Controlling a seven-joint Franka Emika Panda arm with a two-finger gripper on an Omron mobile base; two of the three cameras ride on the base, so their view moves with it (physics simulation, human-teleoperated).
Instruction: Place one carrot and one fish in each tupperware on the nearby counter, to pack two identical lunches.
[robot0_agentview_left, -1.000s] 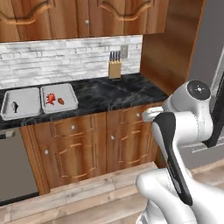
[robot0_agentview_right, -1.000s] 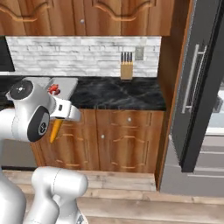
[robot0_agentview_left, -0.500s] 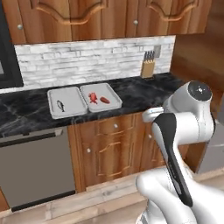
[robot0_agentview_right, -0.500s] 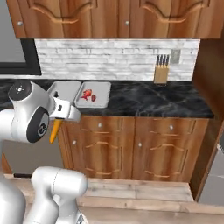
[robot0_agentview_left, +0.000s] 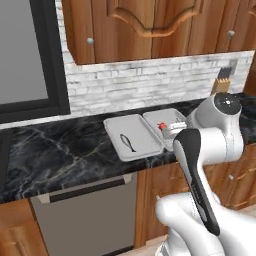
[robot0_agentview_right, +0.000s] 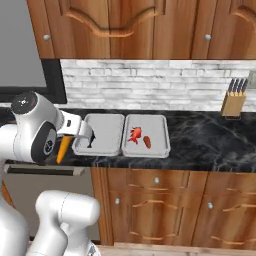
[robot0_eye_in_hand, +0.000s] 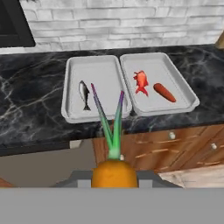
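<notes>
My gripper (robot0_agentview_right: 70, 139) is shut on a slim orange carrot (robot0_agentview_right: 63, 149) with green stalks (robot0_eye_in_hand: 114, 173), held in front of the counter (robot0_agentview_right: 210, 142), off the left tupperware's (robot0_agentview_right: 106, 131) near left corner. That tray (robot0_eye_in_hand: 70, 89) holds a dark fish (robot0_eye_in_hand: 84, 94). The right tupperware (robot0_eye_in_hand: 183, 89) holds a red fish (robot0_eye_in_hand: 141, 82) and a red-orange carrot (robot0_eye_in_hand: 165, 92). In the left base view my arm covers most of the right tray (robot0_agentview_left: 170, 117); the dark fish (robot0_agentview_left: 126, 141) lies in the left tray (robot0_agentview_left: 142, 131).
A knife block (robot0_agentview_right: 234, 100) stands at the back right of the counter. A black appliance (robot0_agentview_left: 25, 55) hangs over the counter's left part, and a grey dishwasher front (robot0_agentview_left: 85, 220) sits under it. Wooden cabinets (robot0_agentview_right: 120, 27) hang above the trays.
The base has driven, so the whole scene has shifted and the trays now sit closer and more central. The carrot stays in my shut gripper.
</notes>
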